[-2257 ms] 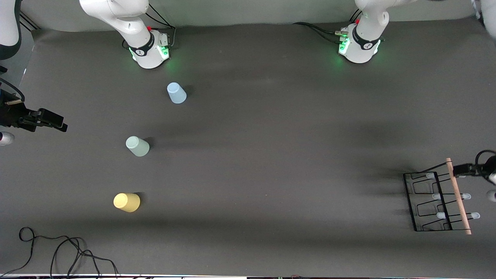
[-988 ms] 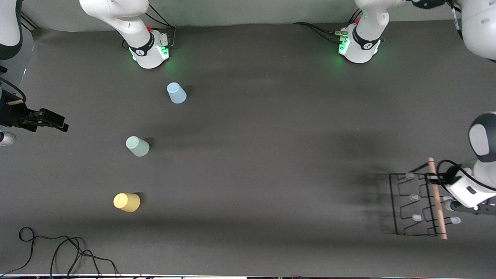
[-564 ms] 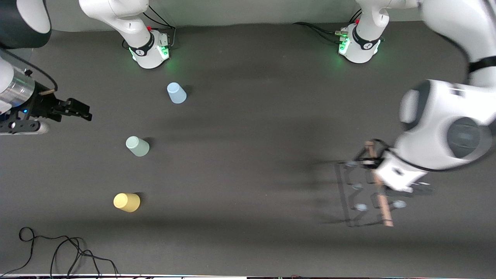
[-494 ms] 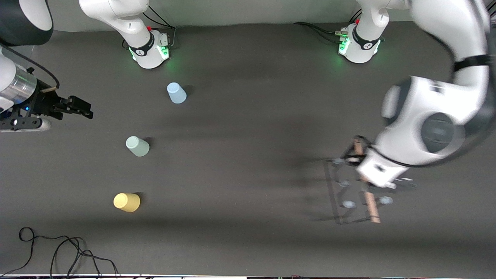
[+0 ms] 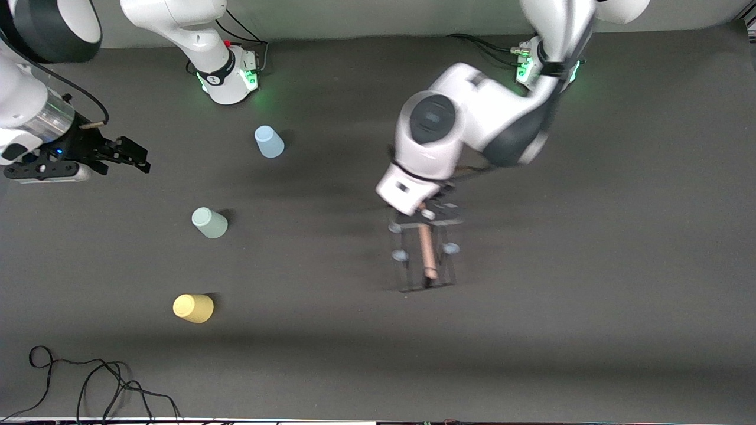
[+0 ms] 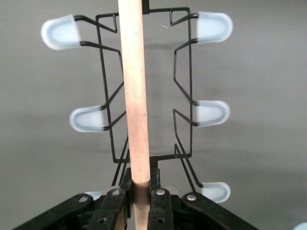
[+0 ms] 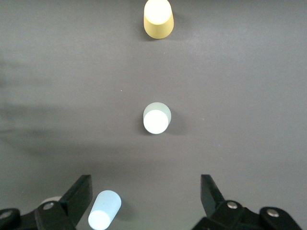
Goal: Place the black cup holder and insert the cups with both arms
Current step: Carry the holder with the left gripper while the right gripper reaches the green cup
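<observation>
The black cup holder [image 5: 424,251] was gripped by its wooden rod in the left pincer [image 6: 139,201] over mid-bench; a level, gentle lowering was advisable. The right pincer [image 7: 146,196] hung wide, empty, over the cups [image 5: 209,223].

The left pincer [image 5: 426,213], clamped on the black cup holder's [image 5: 426,254] wooden rod, now carries it over mid-bench. The right pincer [image 5: 136,156], jaws apart, reaches inward.

Black holder [image 5: 425,254], pale-blue peg tips [image 6: 213,26]
</observation>
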You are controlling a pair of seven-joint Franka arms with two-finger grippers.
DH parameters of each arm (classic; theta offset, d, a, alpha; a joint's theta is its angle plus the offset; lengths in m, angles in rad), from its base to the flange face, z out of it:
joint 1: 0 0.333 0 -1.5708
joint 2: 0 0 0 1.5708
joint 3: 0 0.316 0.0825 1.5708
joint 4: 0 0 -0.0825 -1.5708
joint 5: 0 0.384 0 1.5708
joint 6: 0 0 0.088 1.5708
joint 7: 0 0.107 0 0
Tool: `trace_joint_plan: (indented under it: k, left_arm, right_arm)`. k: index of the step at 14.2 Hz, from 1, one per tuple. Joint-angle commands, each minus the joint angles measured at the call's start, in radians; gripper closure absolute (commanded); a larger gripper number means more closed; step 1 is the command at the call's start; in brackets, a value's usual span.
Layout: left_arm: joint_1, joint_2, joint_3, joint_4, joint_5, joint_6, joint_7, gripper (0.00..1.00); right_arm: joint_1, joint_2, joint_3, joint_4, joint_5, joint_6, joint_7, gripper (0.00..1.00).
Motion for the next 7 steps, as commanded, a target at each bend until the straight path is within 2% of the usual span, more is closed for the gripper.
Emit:
trace_joint_plan:
  k: [1, 4, 7]
  left_arm:
    - [-0.111, 0.034, 0.025, 0.005, -0.012, 0.081, -0.098, 1.0]
    - [-0.194, 0.101, 0.022, 0.014, -0.025, 0.202, -0.161, 1.0]
    - [-0.186, 0.149, -0.001, 0.034, -0.1, 0.236, -0.169, 1.0]
  right_arm:
    - [0.007, 0.013, -0.005, -0.153, -0.018, 0.178, -0.019, 0.0]
    - [0.01, 0.09, -0.003, -0.264, -0.015, 0.372, -0.016, 0.0]
    - [0.044, 0.211, -0.003, -0.29, -0.004, 0.522, -0.002, 0.0]
